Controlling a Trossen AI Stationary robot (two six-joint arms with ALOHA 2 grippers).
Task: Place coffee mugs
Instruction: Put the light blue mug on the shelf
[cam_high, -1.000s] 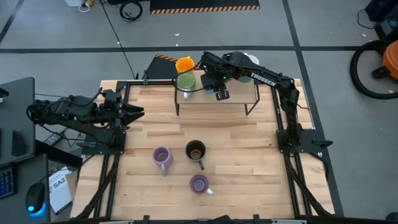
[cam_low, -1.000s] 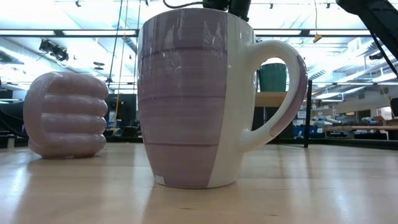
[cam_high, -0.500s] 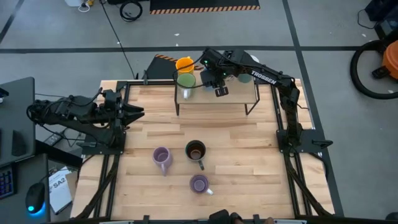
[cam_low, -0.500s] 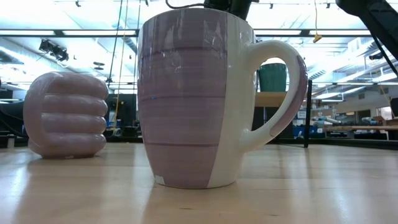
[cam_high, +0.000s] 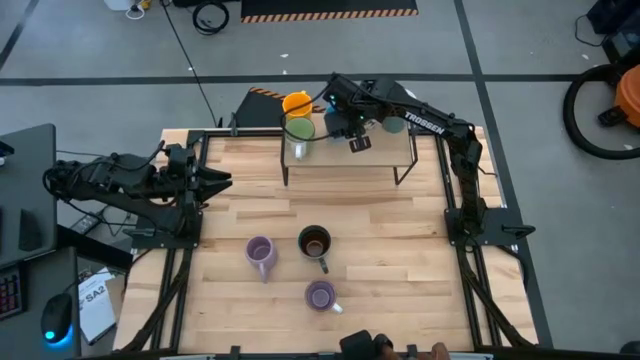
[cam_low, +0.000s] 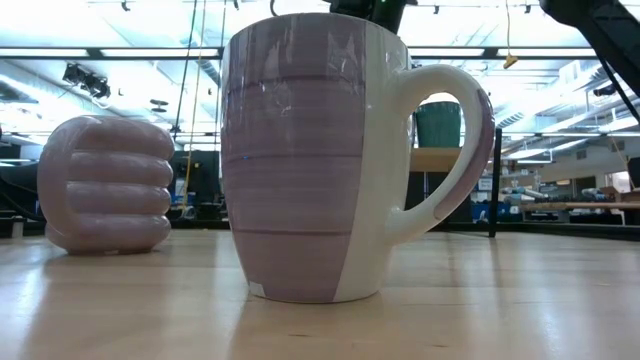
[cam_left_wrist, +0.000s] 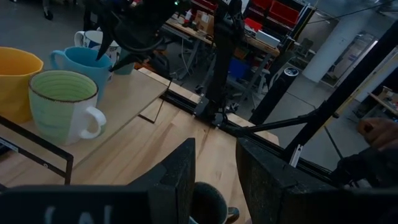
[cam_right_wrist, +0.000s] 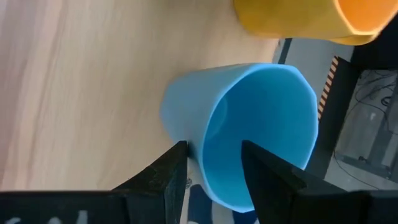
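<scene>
My right gripper reaches over the raised wooden shelf at the table's far edge, part open at the blue mug. The blue mug stands upright beside the orange mug and the green mug, which stand on the shelf. Two lilac mugs and a dark mug stand on their bases on the table. A white mug shows behind the blue one. My left gripper waits open at the table's left edge. My right gripper straddles the blue mug's rim, one finger inside the cup and one outside, the wall between them. The fingers come from above, slanting down. The mug is upright among the shelf's mugs; whether its base rests on the shelf I cannot tell.
The shelf stands on thin black metal legs, with bare board to the right of the mugs. In the low view the near lilac mug fills the middle. Open tabletop lies between shelf and lower mugs. A person's hand shows beyond the table's near edge.
My right gripper has moved a little toward the table's far edge over the shelf. The mugs on the table have stayed put.
</scene>
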